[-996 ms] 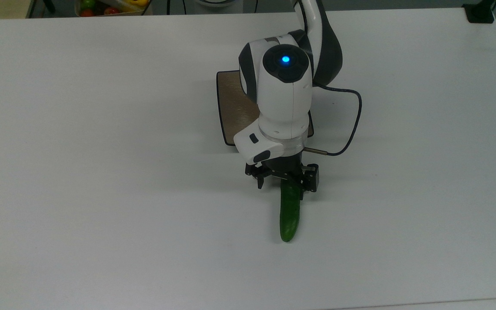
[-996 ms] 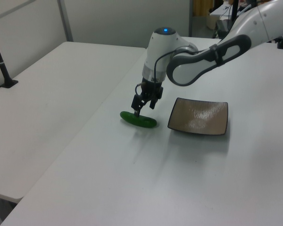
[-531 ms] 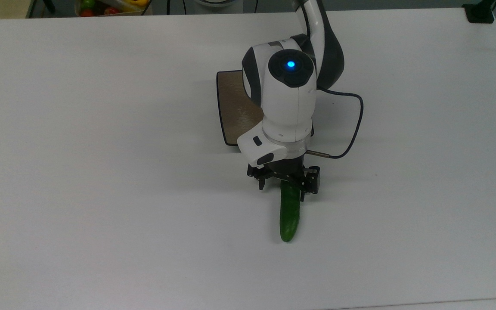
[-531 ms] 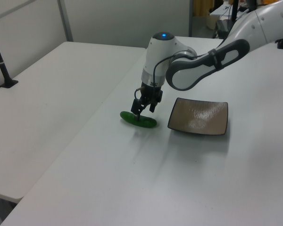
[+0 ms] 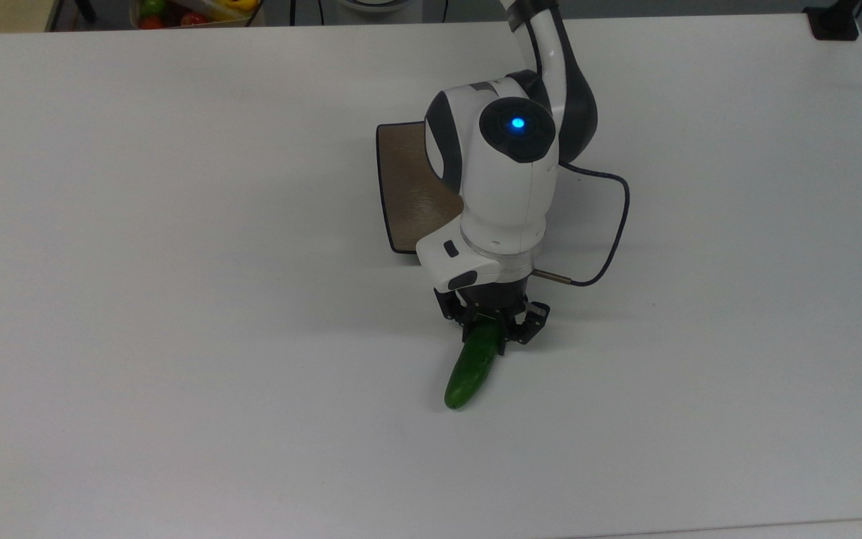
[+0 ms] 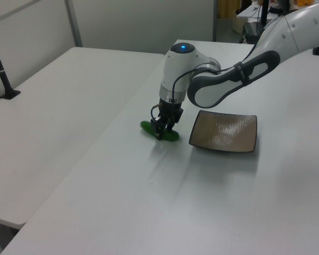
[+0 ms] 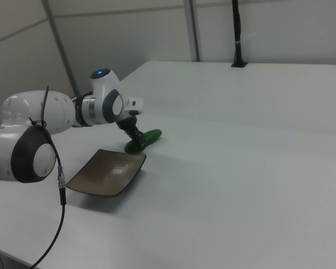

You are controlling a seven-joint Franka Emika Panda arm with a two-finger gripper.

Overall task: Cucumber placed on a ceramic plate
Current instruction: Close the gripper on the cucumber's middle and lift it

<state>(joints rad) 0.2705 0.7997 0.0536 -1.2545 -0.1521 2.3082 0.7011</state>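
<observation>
**One arm, gripper closed on the cucumber beside the plate**

One broad white desk (image 5: 176, 224) carries everything. Its surface runs almost from edge to edge of the top view, and a second white tabletop (image 6: 58, 95) adjoins it on the left view's left.

Next in size is the white Panda arm (image 5: 509, 187). It reaches in from the desk's far edge in the top view and bends down over the middle of the desk, a blue light glowing on its upper joint. A thin dark cable (image 5: 614, 239) loops out from the wrist on the top view's right.

The ceramic plate (image 5: 405, 195), square and brown-grey with a thin dark rim, lies flat near the desk's centre. In the top view the arm covers much of it. The left view (image 6: 224, 131) and the right view (image 7: 106, 172) show its whole shiny face, and nothing lies on it.

The gripper (image 5: 492, 323) points down at the desk just off the plate's near edge in the top view. Its black fingers are pinched in on the cucumber (image 5: 470, 367), gripping it around its middle.

The cucumber (image 6: 165, 133), dark green and glossy, slants away from the plate toward the desk's near edge. It sits low at the desk surface, close beside the plate yet apart from it.
</observation>
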